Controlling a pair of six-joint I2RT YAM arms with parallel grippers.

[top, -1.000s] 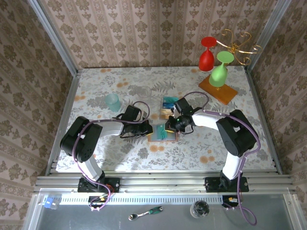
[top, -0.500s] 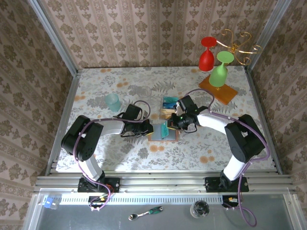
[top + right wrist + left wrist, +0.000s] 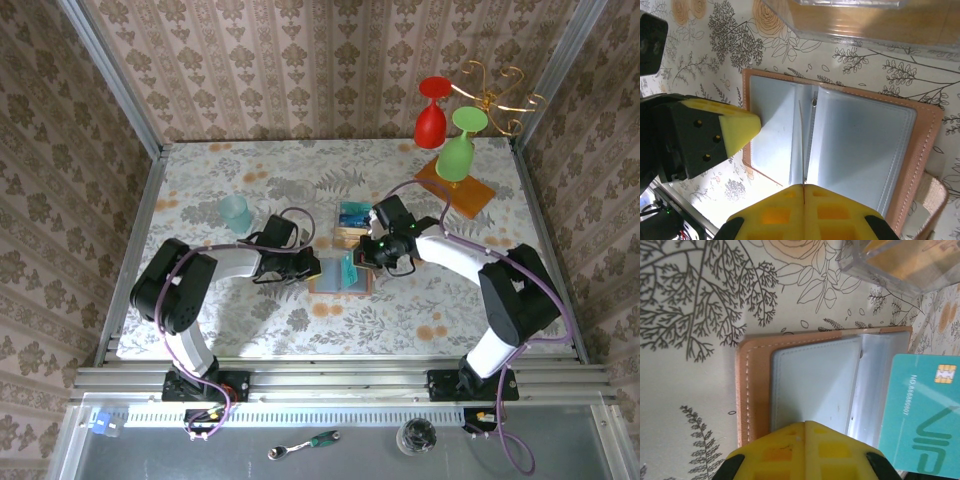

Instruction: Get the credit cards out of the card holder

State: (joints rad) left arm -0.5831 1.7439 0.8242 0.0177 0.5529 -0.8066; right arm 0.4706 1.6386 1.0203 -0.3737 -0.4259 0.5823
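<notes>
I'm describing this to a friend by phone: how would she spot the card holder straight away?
On the flowered table, look at the middle, between the left tool and the right tool. The card holder lies open there, nearer the arm bases than a clear plastic box. Unlike the box, it has a stitched tan leather rim around grey-blue pocket panels.

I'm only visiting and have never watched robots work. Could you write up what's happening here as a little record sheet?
card holder: lying open, grey-blue pockets facing up
left gripper: shut, tips apparently resting on the holder's half nearest it
right gripper: shut, apparently pinching the teal card
teal card: out of its pocket, over the holder's other half, chip visible
clear box: just beyond the holder, something orange-tan inside
elsewhere: pale tumbler; red goblet and green goblet hanging at the far right
</notes>
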